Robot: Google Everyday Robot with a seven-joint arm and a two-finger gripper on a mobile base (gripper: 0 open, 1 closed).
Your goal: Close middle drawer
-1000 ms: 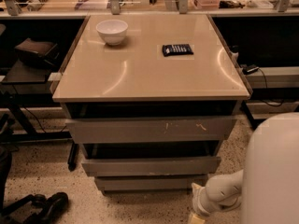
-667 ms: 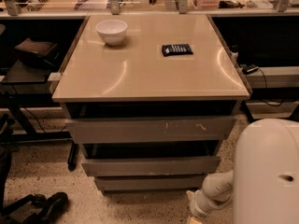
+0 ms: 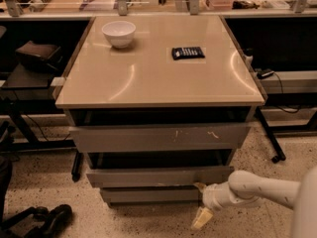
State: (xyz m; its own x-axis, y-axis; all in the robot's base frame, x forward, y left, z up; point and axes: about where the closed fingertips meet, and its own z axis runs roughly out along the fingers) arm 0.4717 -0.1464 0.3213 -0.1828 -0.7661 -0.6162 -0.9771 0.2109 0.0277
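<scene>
The middle drawer (image 3: 158,176) is a wide, shallow grey drawer with a plain front. It stands pulled out a little from the cabinet, with a dark gap above its front. My gripper (image 3: 200,202) is low at the drawer front's right end, at the tip of my white arm (image 3: 262,188), which reaches in from the right. One yellowish finger (image 3: 202,218) points down toward the floor and the other tip sits by the drawer front's lower right edge. The fingers stand apart and hold nothing.
The top drawer front (image 3: 158,139), with pale scratches, also sticks out a little; the narrower bottom front (image 3: 148,196) is below. On the beige cabinet top (image 3: 148,78) are a white bowl (image 3: 119,33) and a black calculator (image 3: 187,52). Dark shelves flank the cabinet, and black gear (image 3: 47,218) lies on the floor at the left.
My arm has stretched out to the left and the gripper has moved left, to the right end of the middle drawer front. The drawers have not moved.
</scene>
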